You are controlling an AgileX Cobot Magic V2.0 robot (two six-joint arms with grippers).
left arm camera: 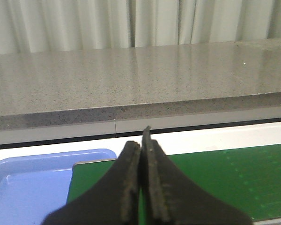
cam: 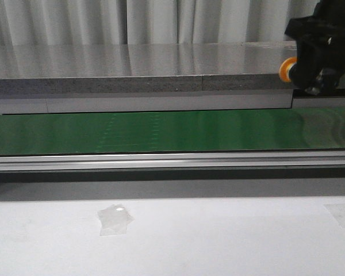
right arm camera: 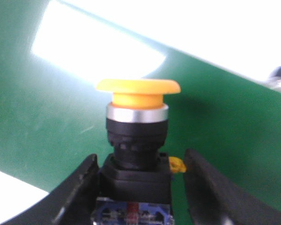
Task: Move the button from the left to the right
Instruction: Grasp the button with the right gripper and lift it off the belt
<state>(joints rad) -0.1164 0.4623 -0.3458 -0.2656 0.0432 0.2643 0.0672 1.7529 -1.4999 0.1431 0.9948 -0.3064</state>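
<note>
The button (right arm camera: 137,101) has a yellow-orange mushroom cap, a silver ring, a black body and a blue-white contact part. It sits between the fingers of my right gripper (right arm camera: 138,164), which is shut on its black body, with the green belt far beneath it. In the front view my right gripper (cam: 310,75) is raised at the far right, level with the grey counter's edge, and the button's orange cap (cam: 286,70) sticks out to its left. My left gripper (left arm camera: 141,140) is shut and empty, held back in front of the green belt, pointing level toward its left end. It does not show in the front view.
A green conveyor belt (cam: 161,131) runs across the middle, with a metal rail in front of it. A grey stone counter (cam: 132,63) lies behind it. A blue tray (left arm camera: 23,183) sits by the belt's left end. The white table in front carries clear tape pieces (cam: 115,218).
</note>
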